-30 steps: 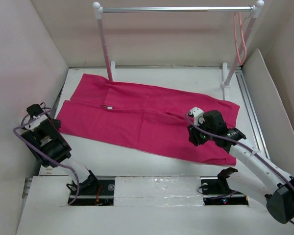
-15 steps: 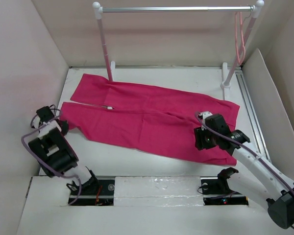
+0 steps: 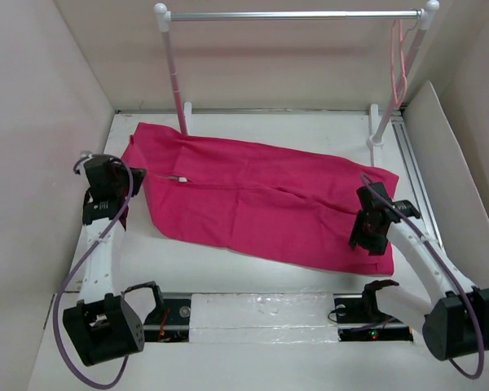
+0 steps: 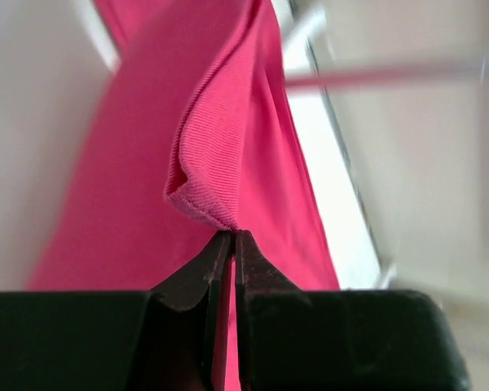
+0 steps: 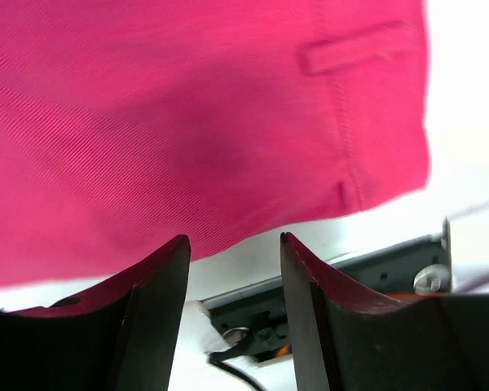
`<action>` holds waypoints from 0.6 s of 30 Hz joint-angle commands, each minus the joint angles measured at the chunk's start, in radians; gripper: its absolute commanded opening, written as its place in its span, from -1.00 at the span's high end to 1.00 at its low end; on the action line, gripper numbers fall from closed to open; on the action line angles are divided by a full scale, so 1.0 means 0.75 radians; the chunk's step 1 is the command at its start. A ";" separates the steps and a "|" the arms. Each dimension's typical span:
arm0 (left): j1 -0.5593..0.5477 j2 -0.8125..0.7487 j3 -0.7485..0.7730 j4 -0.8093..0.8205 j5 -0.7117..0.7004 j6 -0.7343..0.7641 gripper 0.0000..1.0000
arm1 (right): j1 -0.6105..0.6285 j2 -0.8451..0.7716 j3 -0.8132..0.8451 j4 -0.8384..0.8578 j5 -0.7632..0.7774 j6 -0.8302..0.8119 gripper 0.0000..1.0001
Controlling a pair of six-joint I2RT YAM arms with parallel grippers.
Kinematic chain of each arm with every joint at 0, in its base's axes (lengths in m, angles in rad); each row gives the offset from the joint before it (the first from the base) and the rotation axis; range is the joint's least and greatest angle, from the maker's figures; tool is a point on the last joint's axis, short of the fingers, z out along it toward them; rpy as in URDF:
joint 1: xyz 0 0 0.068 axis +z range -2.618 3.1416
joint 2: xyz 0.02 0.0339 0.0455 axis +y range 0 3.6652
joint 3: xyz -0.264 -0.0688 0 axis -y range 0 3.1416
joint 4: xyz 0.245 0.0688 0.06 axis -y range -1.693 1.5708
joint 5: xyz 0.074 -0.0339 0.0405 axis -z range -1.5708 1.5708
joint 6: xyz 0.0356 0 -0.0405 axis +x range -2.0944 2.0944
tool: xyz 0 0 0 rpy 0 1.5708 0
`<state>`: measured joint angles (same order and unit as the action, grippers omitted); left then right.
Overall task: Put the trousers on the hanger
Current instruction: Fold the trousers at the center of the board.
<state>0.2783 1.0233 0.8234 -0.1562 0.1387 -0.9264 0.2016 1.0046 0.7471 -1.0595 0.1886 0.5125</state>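
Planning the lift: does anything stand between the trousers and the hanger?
Nothing visible lies between the trousers and the hanger. Only the rack's right post stands close beside the hanger.

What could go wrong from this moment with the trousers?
The left gripper pinches only a thin fold at the edge of the trousers; the cloth may slip out when lifted. The right gripper is open above the waist end, holding nothing, so a pull could drag the whole cloth. The far leg lies close by the rack post and may snag.
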 commanded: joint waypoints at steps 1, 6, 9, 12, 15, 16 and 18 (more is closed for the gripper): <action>-0.085 0.000 0.027 -0.043 0.116 -0.027 1.00 | -0.090 0.100 0.086 -0.106 0.167 0.237 -0.08; -0.207 -0.041 -0.024 -0.070 0.124 -0.004 1.00 | -0.095 0.123 0.072 -0.205 0.080 0.642 -0.11; -0.207 -0.033 -0.028 -0.060 0.142 -0.010 1.00 | -0.013 0.133 0.039 -0.215 0.043 0.805 -0.13; -0.207 -0.017 0.025 -0.096 0.114 0.006 1.00 | 0.065 0.154 -0.051 -0.159 -0.012 0.963 -0.15; -0.207 0.006 0.017 -0.105 0.069 0.012 1.00 | 0.077 0.095 -0.161 -0.103 -0.069 1.024 -0.17; -0.207 0.010 -0.012 -0.090 0.059 0.006 1.00 | 0.077 0.078 -0.184 -0.077 -0.082 1.045 -0.18; -0.207 0.022 -0.022 -0.060 0.024 -0.004 1.00 | 0.107 0.074 -0.186 -0.070 -0.061 1.088 -0.18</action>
<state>0.1246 1.0336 0.8116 -0.2340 0.1959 -0.9264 0.2581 1.0843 0.6113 -1.1427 0.1627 1.2102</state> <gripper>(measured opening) 0.007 0.590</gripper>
